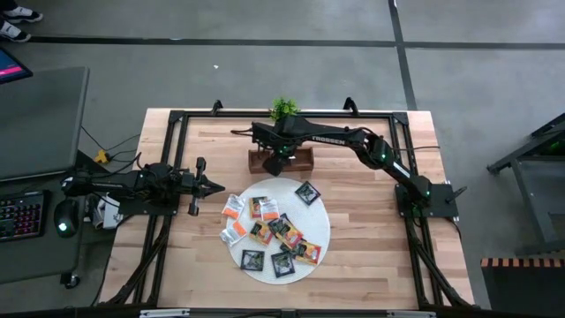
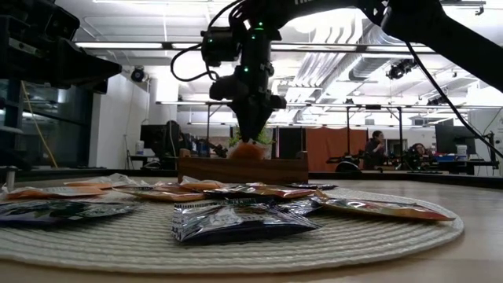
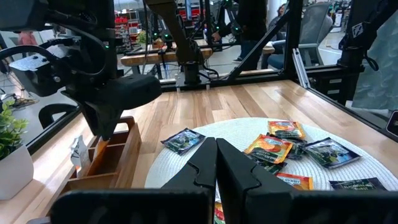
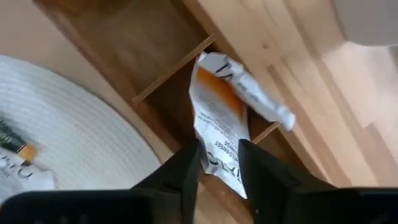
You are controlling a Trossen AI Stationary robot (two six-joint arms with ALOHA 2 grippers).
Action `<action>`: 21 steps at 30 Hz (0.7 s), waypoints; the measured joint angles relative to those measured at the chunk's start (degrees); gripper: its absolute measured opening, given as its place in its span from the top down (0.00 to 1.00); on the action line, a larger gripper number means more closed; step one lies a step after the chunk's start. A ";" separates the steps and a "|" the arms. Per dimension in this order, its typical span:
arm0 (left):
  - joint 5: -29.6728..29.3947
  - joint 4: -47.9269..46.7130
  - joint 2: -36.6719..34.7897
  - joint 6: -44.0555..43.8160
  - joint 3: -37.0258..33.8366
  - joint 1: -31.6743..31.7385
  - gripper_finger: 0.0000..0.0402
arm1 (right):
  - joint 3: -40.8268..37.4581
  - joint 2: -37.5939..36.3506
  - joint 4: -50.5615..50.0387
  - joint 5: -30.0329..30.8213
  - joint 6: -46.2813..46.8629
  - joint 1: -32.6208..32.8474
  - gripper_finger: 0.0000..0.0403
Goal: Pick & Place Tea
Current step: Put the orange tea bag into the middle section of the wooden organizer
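Several small tea sachets (image 1: 275, 231), black, orange and white with orange marks, lie on the round white woven mat (image 1: 320, 237). My right gripper (image 4: 221, 165) hangs over the brown wooden tray (image 1: 305, 160) at the table's far side, opening to release a white-and-orange sachet (image 4: 214, 118). In the low view this sachet (image 2: 247, 149) shows just above the tray's wall (image 2: 244, 167). My left gripper (image 1: 207, 185) waits to the left of the mat, shut, touching nothing. My right gripper releases the white-and-orange sachet from between the two fingers (image 4: 186, 171), coming from above and pointing down. The sachet rests in the tray below the fingers, crumpled, and its lower end (image 4: 214, 68) reaches into a tray compartment beside a divider.
A small potted plant (image 1: 283, 108) stands just beyond the tray at the table's far edge. A black frame (image 1: 177, 119) runs around the tabletop. Bare wood lies right of the mat (image 1: 380, 238). People sit in the room behind (image 2: 377, 149).
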 joint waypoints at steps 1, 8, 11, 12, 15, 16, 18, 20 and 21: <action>0.00 0.01 0.00 0.00 0.00 0.00 1.00 | 0.00 0.00 0.14 0.63 0.08 0.00 0.71; 0.00 0.01 0.00 -0.01 0.00 0.00 1.00 | 0.00 0.00 1.44 6.10 1.31 -0.04 0.65; 0.00 0.01 0.00 -0.01 0.00 0.00 1.00 | 0.00 0.00 2.72 8.43 1.30 -0.05 0.66; 0.00 0.01 0.00 0.01 0.00 0.02 1.00 | 0.00 0.00 3.13 9.04 1.24 -0.04 0.66; 0.00 0.01 0.00 0.00 0.00 0.00 1.00 | 0.00 0.00 4.00 10.56 1.16 -0.04 0.66; 0.00 0.00 0.00 0.02 0.00 0.00 1.00 | 0.00 0.00 4.09 10.87 1.05 -0.04 0.65; 0.00 -0.02 0.00 0.01 0.00 0.00 1.00 | 0.00 -0.01 4.13 11.14 0.60 -0.04 0.65; 0.00 0.01 0.00 -0.01 0.00 0.00 1.00 | 0.00 -0.14 4.27 11.15 0.07 -0.04 0.65; -0.02 0.00 0.00 -0.01 0.00 0.02 1.00 | 0.00 -0.28 4.59 11.36 -0.23 -0.04 0.65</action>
